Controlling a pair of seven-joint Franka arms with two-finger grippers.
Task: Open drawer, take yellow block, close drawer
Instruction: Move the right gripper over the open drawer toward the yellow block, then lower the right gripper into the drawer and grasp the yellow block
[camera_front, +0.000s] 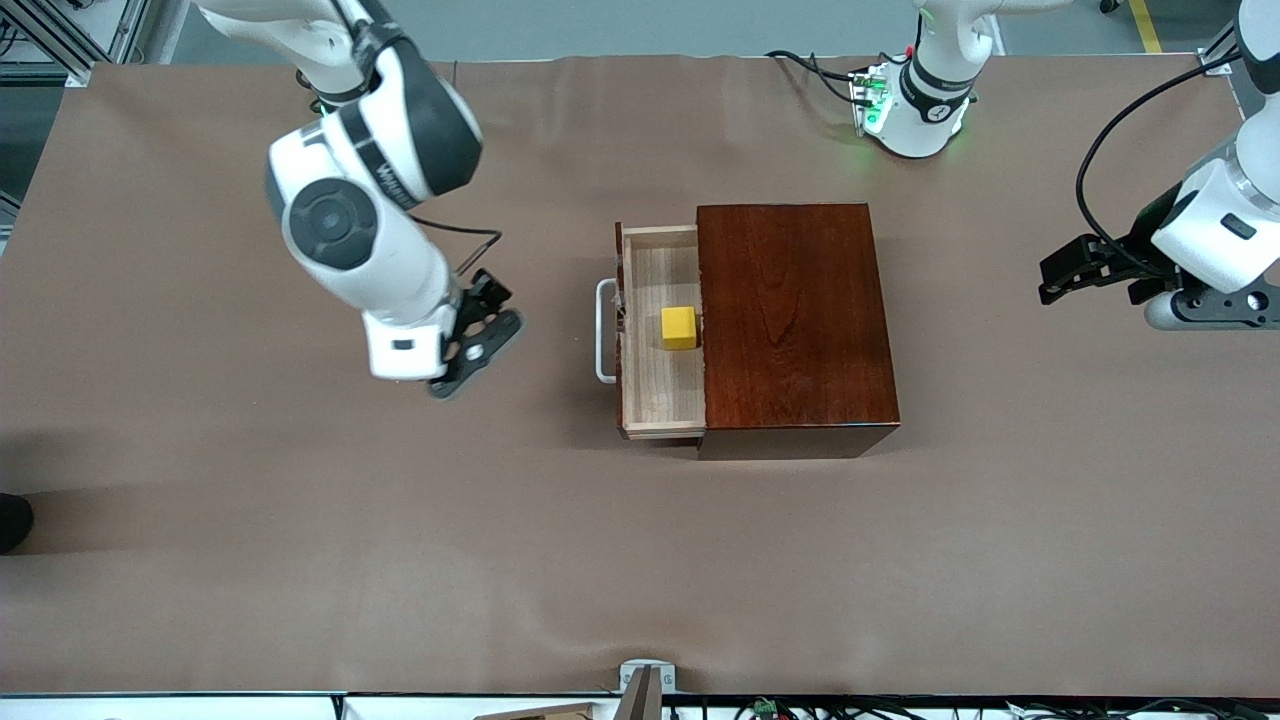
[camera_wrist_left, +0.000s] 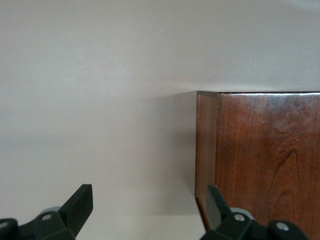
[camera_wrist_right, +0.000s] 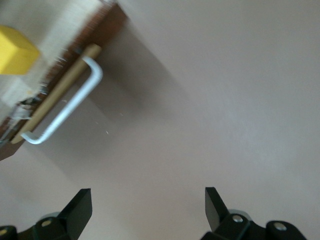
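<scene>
One yellow block (camera_front: 679, 327), a plain matte cube, lies in the pulled-out drawer (camera_front: 655, 400) of pale raw wood, apart from the right tool (camera_front: 478, 338), which hangs open over bare worktop (camera_front: 300, 550) beside the white U-shaped handle (camera_front: 603, 331). The left tool (camera_front: 1075, 268) waits open beside the one glossy reddish-brown box (camera_front: 795, 315).

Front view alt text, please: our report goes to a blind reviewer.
A pale wood drawer stands pulled open from a dark reddish-brown box, with a yellow block inside. The right claw hangs open over the table in front of the drawer's white handle; the left claw waits open at the other end.
</scene>
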